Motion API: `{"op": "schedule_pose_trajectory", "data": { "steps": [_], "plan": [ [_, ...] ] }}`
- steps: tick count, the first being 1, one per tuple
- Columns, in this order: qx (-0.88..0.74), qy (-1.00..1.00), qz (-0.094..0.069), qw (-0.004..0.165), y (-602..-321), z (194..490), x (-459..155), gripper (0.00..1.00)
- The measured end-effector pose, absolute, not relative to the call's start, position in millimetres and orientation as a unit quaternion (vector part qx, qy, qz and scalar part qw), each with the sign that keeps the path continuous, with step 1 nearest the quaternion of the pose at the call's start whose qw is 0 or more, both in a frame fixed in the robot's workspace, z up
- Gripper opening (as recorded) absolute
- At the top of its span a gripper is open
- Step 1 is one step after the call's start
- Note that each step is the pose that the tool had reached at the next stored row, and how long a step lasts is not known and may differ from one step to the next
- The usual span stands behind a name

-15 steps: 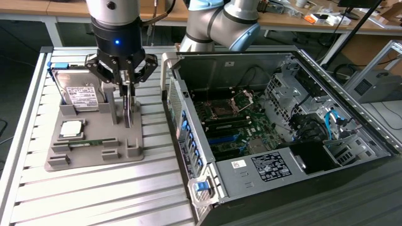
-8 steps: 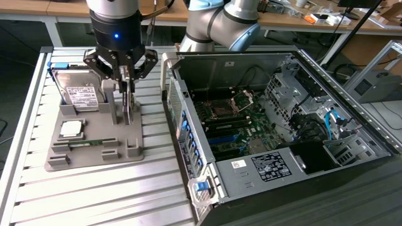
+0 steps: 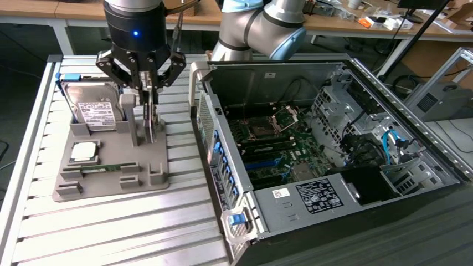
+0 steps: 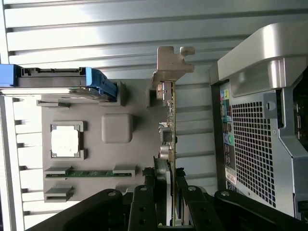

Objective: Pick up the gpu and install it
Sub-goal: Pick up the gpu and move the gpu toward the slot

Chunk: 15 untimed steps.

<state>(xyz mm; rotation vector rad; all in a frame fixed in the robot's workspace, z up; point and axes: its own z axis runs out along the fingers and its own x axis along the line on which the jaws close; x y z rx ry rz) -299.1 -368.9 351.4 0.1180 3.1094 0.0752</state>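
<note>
The gpu (image 3: 152, 119) hangs on edge above the grey holder tray (image 3: 111, 185), to the exterior view's left of the open computer case (image 3: 414, 138). My gripper (image 3: 148, 87) hangs straight above it, its black fingers closed on the card's upper edge, one on each face. In the wrist view the gpu (image 4: 169, 115) runs away from the gripper (image 4: 166, 195) as a thin edge-on board, with its silver end bracket (image 4: 171, 62) at the far end. The card is already out of the holder. The case's motherboard (image 3: 273, 144) lies exposed.
The grey holder carries a silver hard drive (image 3: 96, 108) with a white label, a square processor chip (image 3: 83, 152) and a narrow green memory stick (image 3: 109, 167). The case's perforated rear panel (image 4: 255, 144) stands close beside the gpu. Ribbed metal table (image 3: 111, 233) surrounds the holder.
</note>
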Motion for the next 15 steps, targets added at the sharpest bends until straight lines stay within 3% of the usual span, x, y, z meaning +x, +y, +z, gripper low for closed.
{"op": "schedule_pose_trajectory", "data": {
  "steps": [15],
  "plan": [
    [0.038,0.999,0.026,0.014,-369,376,-299,0.27]
  ]
}}
